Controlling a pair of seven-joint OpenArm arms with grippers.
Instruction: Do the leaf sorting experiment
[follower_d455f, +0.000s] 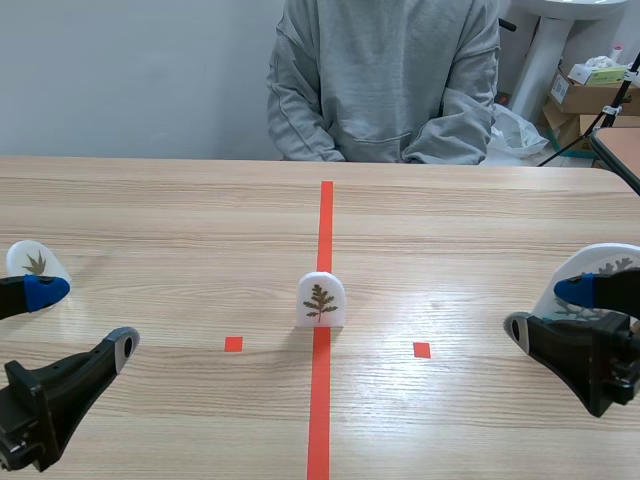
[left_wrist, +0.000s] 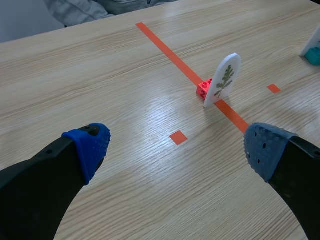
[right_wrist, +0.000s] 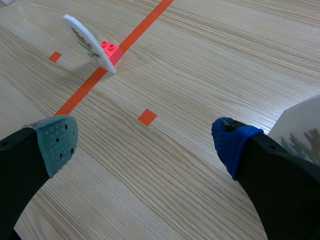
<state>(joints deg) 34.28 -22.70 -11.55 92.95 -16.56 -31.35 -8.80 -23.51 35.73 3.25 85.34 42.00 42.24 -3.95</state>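
Observation:
A white arched card with a pressed leaf (follower_d455f: 321, 300) stands upright on the red tape line at the table's middle; a small red brick (left_wrist: 204, 89) props it from behind. In the wrist views this leaf card (left_wrist: 223, 79) (right_wrist: 89, 43) is well ahead of both grippers. A second leaf card (follower_d455f: 36, 264) stands at the far left behind my left gripper (follower_d455f: 82, 315). A third leaf card (follower_d455f: 596, 278) stands at the far right, beside my right gripper (follower_d455f: 548, 310). Both grippers (left_wrist: 175, 150) (right_wrist: 142, 137) are open and hold nothing.
A person in a grey sweatshirt (follower_d455f: 385, 80) sits across the table, hands out of sight. Boxes (follower_d455f: 592, 90) and a bag lie on the floor behind at the right.

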